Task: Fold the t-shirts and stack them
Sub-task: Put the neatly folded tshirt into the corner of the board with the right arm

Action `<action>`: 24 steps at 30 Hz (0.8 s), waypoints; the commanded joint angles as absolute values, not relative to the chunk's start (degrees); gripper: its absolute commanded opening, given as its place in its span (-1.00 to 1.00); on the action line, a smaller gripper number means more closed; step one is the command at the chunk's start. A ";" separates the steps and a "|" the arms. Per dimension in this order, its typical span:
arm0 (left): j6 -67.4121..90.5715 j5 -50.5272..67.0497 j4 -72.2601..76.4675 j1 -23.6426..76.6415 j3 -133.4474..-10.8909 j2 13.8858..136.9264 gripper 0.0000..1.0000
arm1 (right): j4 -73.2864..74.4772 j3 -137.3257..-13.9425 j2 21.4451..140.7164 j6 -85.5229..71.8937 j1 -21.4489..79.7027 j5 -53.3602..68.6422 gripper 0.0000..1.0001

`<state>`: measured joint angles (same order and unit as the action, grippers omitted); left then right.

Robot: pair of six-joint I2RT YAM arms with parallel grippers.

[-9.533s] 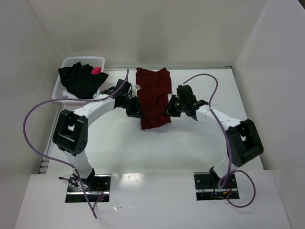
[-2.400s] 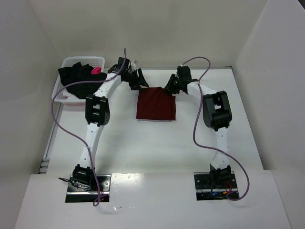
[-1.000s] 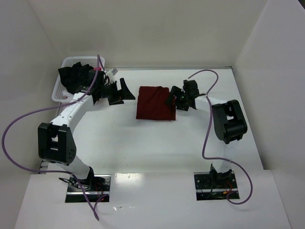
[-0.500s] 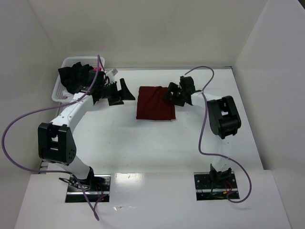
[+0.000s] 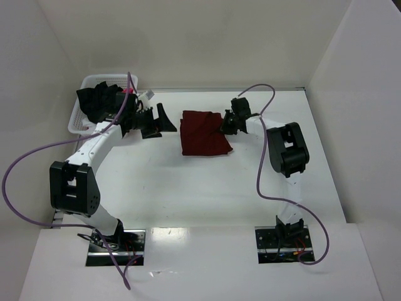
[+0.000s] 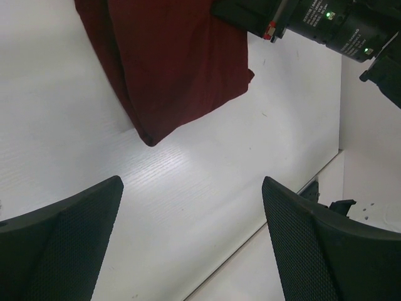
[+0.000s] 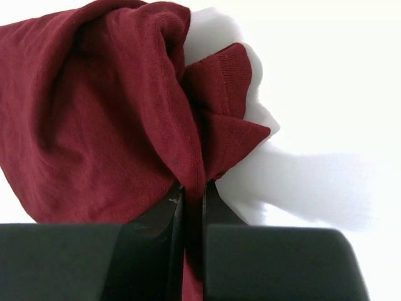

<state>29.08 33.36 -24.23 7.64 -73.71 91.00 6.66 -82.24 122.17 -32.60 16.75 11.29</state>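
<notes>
No readable text, label, brand or no. in any view. Maroon t-shirt (image 5: 203, 133): plain cloth, no print on the side showing. Black t-shirt (image 5: 98, 104) has a pink cloth by it, too small & part hidden, can't tell if that has lettering.

White table (image 5: 188, 185): folded maroon t-shirt (image 5: 203, 133) mid-rear, mesh basket (image 5: 116, 77) rear-left corner.
</notes>
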 commanded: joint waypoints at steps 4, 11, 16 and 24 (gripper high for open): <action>26.11 34.80 -24.87 5.98 -76.55 92.37 0.98 | 14.33 -89.72 124.28 -28.13 9.78 5.02 -1.00; 24.97 37.43 -24.87 5.45 -79.72 95.88 0.98 | 20.38 -100.52 126.29 -22.51 -1.92 1.95 -1.00; 23.73 38.32 -26.45 5.45 -83.23 100.53 0.98 | 34.50 -123.51 138.30 -14.60 -3.08 -8.33 -1.00; 21.53 39.11 -30.85 4.92 -89.65 105.73 0.98 | 46.76 -144.68 150.73 -9.58 -8.96 -16.00 -0.98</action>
<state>23.83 36.51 -29.23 5.39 -86.80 104.71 39.09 -141.23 149.71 -12.91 -6.31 -10.70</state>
